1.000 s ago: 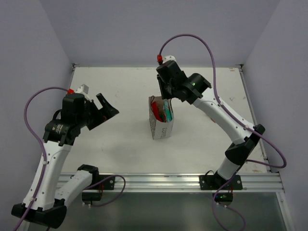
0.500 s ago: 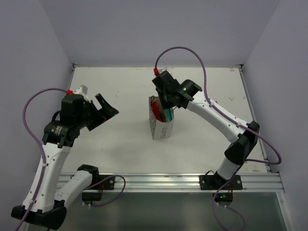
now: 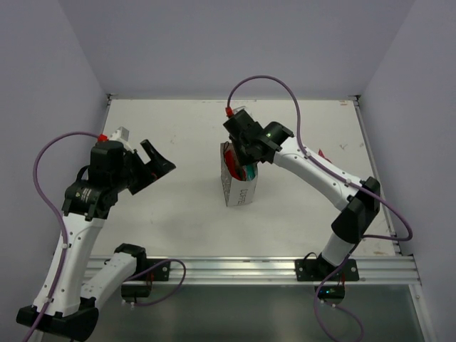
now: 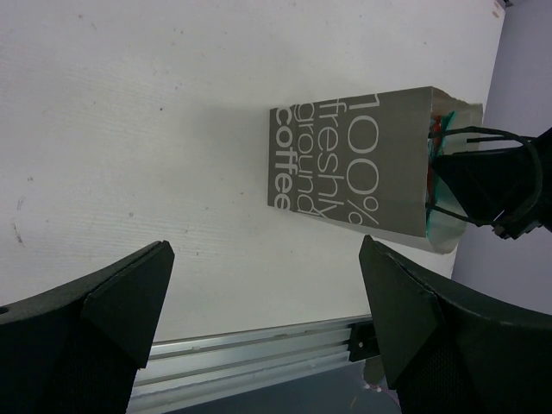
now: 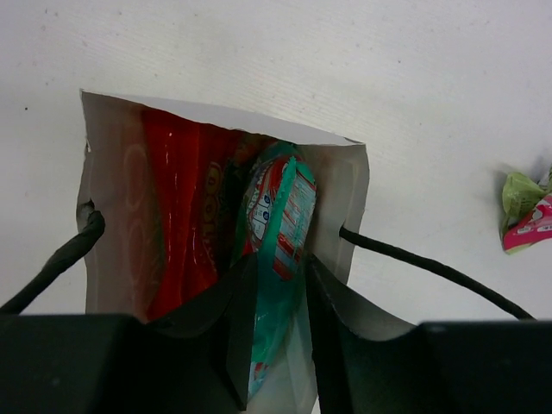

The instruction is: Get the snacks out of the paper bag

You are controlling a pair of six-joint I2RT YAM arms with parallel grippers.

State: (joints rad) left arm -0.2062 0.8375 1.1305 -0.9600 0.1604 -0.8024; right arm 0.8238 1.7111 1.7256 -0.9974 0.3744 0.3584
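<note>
Paper bag (image 3: 239,189): upright at the middle of the worktop (image 3: 164,214), mouth facing up.
Right tool (image 5: 278,267): tips inside the bag's mouth, jaws partly apart, one finger on each side of the teal packet; no firm pinch can be made out.
Teal packet (image 5: 280,207): on edge in the bag, right of the red one.
Red packet (image 5: 185,207): in the bag, along its left wall.
Pink-red packet (image 5: 528,226): on the worktop at the right edge of the right wrist view, apart from the bag, beside a green wrapper (image 5: 517,194).
Left tool (image 4: 263,250): wide open and empty, left of the overhead frame, well apart from the bag.
</note>
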